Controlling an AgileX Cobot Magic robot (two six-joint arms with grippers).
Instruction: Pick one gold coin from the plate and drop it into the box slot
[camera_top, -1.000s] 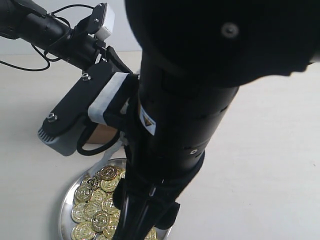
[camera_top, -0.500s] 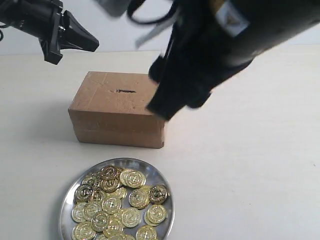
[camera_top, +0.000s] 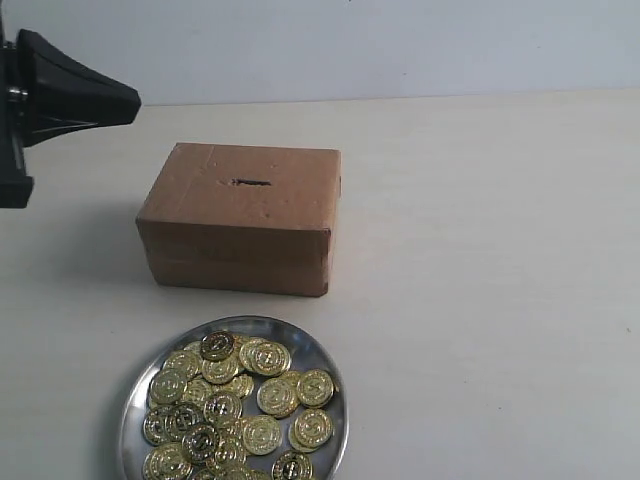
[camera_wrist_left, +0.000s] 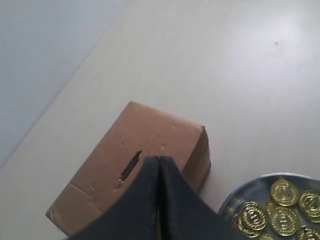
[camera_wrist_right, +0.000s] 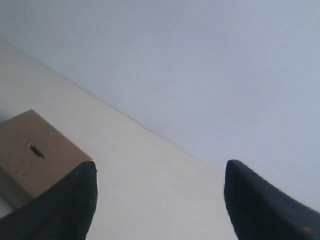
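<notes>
The brown cardboard box (camera_top: 240, 215) stands mid-table with its dark slot (camera_top: 252, 183) on top. In front of it the silver plate (camera_top: 300, 340) holds several gold coins (camera_top: 225, 410). My left gripper (camera_top: 132, 100) hangs at the far left edge, above and left of the box. In the left wrist view its fingers (camera_wrist_left: 145, 200) are pressed together, the left gripper (camera_wrist_left: 159, 160) shut with nothing seen between them, over the box (camera_wrist_left: 150, 135), slot (camera_wrist_left: 130, 165) and plate (camera_wrist_left: 250, 187). My right gripper (camera_wrist_right: 160, 200) is open and empty, outside the exterior view, with the box (camera_wrist_right: 50, 165) far below.
A pale beige table (camera_top: 480, 280) stretches right of the box and plate. A light wall (camera_top: 400, 45) closes off the back.
The right arm, which filled the exterior view, has swung up and out of it. The left gripper has pulled back toward the left edge. Box and plate now show uncovered.
</notes>
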